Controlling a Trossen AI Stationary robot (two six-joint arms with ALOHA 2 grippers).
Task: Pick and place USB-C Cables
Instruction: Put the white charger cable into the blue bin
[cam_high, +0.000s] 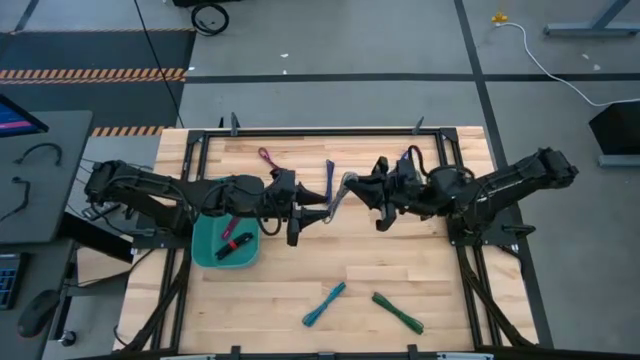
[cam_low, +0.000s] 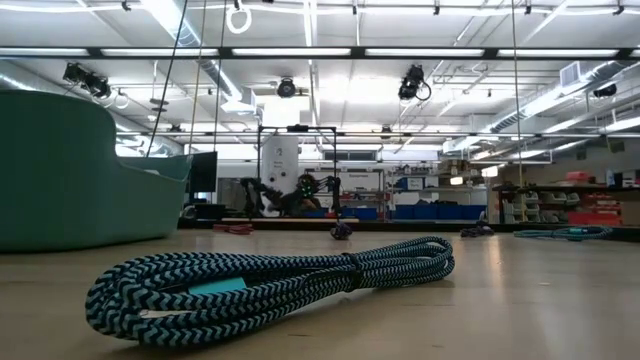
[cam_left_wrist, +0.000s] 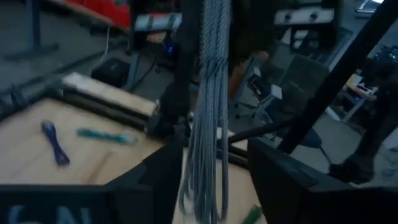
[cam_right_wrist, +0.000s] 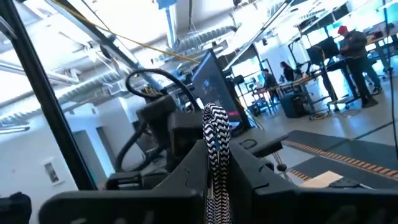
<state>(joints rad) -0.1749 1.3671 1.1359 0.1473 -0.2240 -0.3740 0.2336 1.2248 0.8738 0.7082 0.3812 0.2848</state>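
Seen from above: left gripper (cam_high: 312, 213) and right gripper (cam_high: 362, 187) meeting over the middle of the light wooden slatted table (cam_high: 430, 280), the right one pinching one end of a grey braided coiled cable (cam_high: 338, 196), the left one open around it, lifted off the boards. Just beside it toward the far edge, a dark blue coiled cable (cam_high: 328, 178) and a magenta coiled cable (cam_high: 266, 158); near the front edge, a teal braided coiled cable (cam_high: 324, 304) and a green coiled cable (cam_high: 397, 311), apart from each other. Rectangular teal plastic tray (cam_high: 205, 250) under the left arm, holding a red-and-black cable bundle (cam_high: 236, 245). From table height: teal braided bundle (cam_low: 270, 284) lying flat in the foreground, tray wall (cam_low: 60, 175) at the far left, neither gripper clearly distinguishable. From the left wrist: dark fingers (cam_left_wrist: 155, 177) open on either side of the grey strands (cam_left_wrist: 205, 112) running straight up the middle; blue bundle (cam_left_wrist: 56, 142) and teal bundle (cam_left_wrist: 106, 135) on the boards beyond. From the right wrist: black-and-white braided loop (cam_right_wrist: 216, 146) squeezed between the closed fingers (cam_right_wrist: 180, 177), people standing at desks far behind.
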